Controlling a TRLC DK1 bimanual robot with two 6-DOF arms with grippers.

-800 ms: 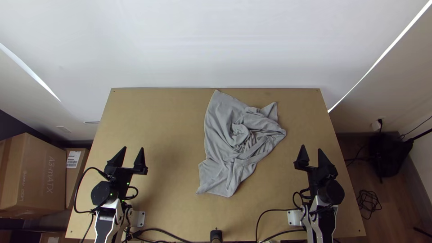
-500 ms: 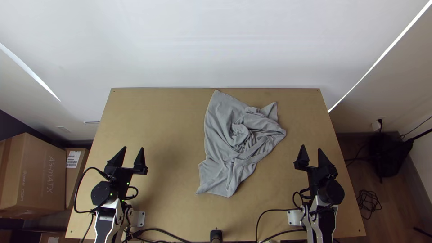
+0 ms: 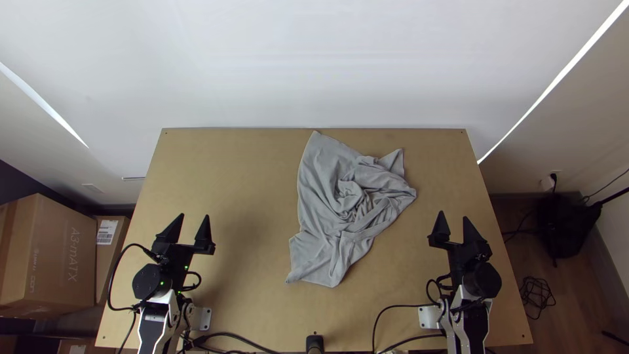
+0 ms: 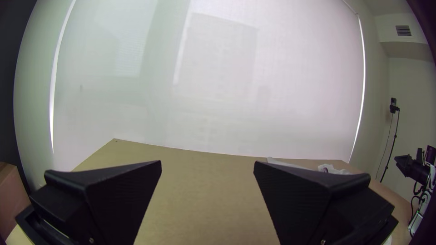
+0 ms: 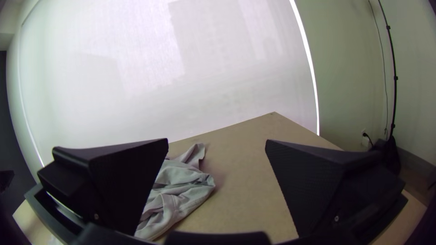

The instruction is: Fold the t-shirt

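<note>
On worktop (image 3: 249,314), right of middle, finding shirt (image 3: 321,196) running lengthwise from far edge toward near edge. Lying nearer right gripper (image 3: 453,215), off to its left; well apart from left gripper (image 3: 194,216), off to its right. Holding fingers spread on both, pinching nothing. Looking grey, creased, flatter along left side, bunching mid-cloth, jutting in small far-right corner.

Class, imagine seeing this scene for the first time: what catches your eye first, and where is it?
The rumpled grey t-shirt stands out first, bunched right of the middle of the wooden table. Next come the black grippers, both open: the left one by the table's left side, the right one by its right.
</note>
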